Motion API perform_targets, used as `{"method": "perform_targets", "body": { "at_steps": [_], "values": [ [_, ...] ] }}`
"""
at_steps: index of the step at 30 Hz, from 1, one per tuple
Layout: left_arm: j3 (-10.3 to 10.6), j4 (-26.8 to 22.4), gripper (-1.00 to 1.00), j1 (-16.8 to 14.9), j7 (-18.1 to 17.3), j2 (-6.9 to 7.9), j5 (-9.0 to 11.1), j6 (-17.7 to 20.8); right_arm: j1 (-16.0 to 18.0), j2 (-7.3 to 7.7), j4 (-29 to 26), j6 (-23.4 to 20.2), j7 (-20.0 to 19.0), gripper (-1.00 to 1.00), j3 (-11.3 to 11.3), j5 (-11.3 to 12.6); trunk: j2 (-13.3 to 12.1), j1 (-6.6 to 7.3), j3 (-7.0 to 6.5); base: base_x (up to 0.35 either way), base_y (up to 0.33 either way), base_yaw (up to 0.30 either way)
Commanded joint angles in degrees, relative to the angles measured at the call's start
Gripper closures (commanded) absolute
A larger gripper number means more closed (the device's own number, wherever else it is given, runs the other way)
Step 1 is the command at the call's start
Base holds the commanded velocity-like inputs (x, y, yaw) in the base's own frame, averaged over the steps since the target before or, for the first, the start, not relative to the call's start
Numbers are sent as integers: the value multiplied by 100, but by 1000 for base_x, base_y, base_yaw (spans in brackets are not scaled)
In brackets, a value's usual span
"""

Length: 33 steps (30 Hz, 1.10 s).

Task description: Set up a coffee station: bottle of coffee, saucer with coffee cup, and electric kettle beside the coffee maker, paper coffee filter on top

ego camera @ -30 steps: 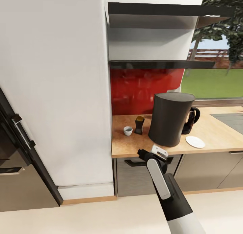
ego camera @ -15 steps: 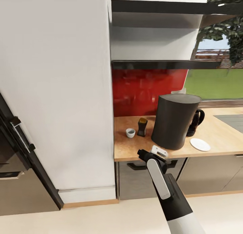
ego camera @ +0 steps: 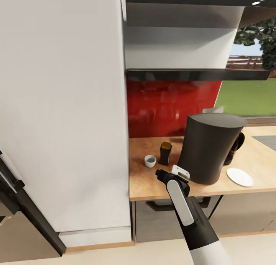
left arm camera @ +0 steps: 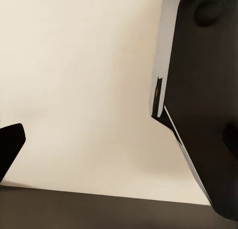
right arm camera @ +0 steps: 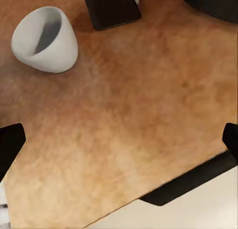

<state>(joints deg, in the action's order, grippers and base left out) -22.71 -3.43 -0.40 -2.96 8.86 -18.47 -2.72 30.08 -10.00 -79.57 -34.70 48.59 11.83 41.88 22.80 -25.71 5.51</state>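
A kitchen seen from the robot's head. A wooden countertop (ego camera: 153, 184) runs from the middle of the picture out to 3 o'clock, against a red backsplash (ego camera: 168, 104), with a dark shelf (ego camera: 195, 73) above it at 12 o'clock. A tall white cabinet (ego camera: 65, 104) takes up the whole 9 o'clock side.

On the counter stands a large dark coffee maker (ego camera: 211, 148), at about 4 o'clock from the picture's centre. Toward 9 o'clock from it, near but apart, stands the small dark bottle of coffee (ego camera: 165, 153) with a brown cap, and just beside that, again toward 9 o'clock, the white coffee cup (ego camera: 150, 161), upright on the bare wood. Behind the coffee maker, at its 3 o'clock edge, part of the black electric kettle (ego camera: 234, 148) shows. The white saucer (ego camera: 240, 177) lies flat at 4 o'clock from the coffee maker — bare, well apart from the cup.

The right arm reaches up from 6 o'clock; its right gripper (ego camera: 174, 174) hangs over the counter's front edge, just before the coffee maker. In the right wrist view its 2 fingertips (right arm camera: 11, 142) sit at opposite edges — jaws spread wide, holding nothing — above bare wood, with the cup and the bottle's base beyond.

The left wrist view shows pale floor and dark robot body; one dark fingertip sits at the edge, and I cannot tell how the left gripper's jaws stand.
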Motion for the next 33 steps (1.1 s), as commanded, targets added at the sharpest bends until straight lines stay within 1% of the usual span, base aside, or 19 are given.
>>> {"method": "perform_targets", "body": {
  "at_steps": [1, 4, 7, 18, 22, 30, 33],
  "values": [
    [-49, 4, -100, -4, -21, 1, -52, -18, 7, 0, -5, -19, 47, -100, 4, 39, 12, -7, 12, 334, 0, 0],
    [-49, 26, -100, -4, -21, 1, -52, -18, 7, 0, 1, -19, 48, -100, 4, 40, 12, -7, 12, 310, 0, 0],
    [-49, 69, -100, -4, -21, 4, -52, -17, 7, 0, 3, -19, 48, -100, 4, 40, 12, -7, 12, 157, 0, 0],
    [-43, 122, -100, -4, -21, 10, -52, -18, 7, 0, 10, -19, 46, -100, 4, 40, 12, -7, 12, 23, 0, 0],
    [-44, 123, -100, -4, -21, 10, -52, -14, 7, 0, 12, -19, 45, -100, 4, 40, 12, -7, 12, 115, 41, 0],
    [-45, 131, -100, -4, -21, 10, -52, -10, 7, 0, 133, -19, 45, -100, 12, 40, 12, -7, 12, 17, 4, 0],
    [-41, 145, -100, -4, -21, 10, -52, -10, 7, 0, 135, -19, 45, -100, 12, 40, 12, -7, 12, 157, 0, 0]
  ]
}}
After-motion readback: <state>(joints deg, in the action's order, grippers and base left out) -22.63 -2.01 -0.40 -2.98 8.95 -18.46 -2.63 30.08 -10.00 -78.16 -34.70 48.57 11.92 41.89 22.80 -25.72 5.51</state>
